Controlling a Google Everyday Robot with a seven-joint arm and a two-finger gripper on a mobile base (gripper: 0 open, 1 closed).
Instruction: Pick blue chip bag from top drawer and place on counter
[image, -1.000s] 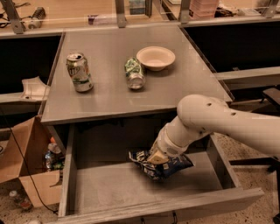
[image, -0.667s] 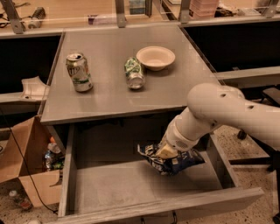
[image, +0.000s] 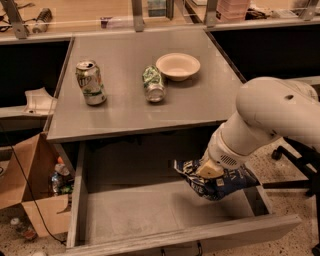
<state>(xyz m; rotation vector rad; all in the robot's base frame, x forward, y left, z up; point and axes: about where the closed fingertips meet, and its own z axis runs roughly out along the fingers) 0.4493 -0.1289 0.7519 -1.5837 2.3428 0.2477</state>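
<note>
Camera view, and the gripper (image: 209, 171) is over the right half of the open top drawer (image: 125, 212), at about 4 o'clock in the picture. It is clamped onto the blue chip bag (image: 229, 184) from above. The bag hangs inside the drawer's outline, near the right wall and below the counter's front edge. It looks to be off the drawer floor, though I can't be certain of that.

The bag's long axis runs roughly 9 to 3 o'clock, with the right end dipping a little lower. A pointed corner sticks out toward 9 o'clock, and the belly sags toward 6. It's dark-blue foil, crumpled, with white lettering and a dark edge.

The white arm (image: 272, 112) comes in from 3 o'clock and bulks over the drawer's right rear corner. Left of the bag the drawer floor is bare all the way to the left wall. The front panel lies at 6 o'clock.

Up at 12 o'clock is the counter (image: 120, 110). A soda can (image: 90, 82) stands upright at its left. A second can (image: 154, 84) lies on its side near the middle. A bowl (image: 178, 66) sits just beside that one at 2 o'clock. The counter's near strip along the front edge is bare. A cardboard box (image: 27, 172) sits at 9 o'clock from the drawer, on the floor.
</note>
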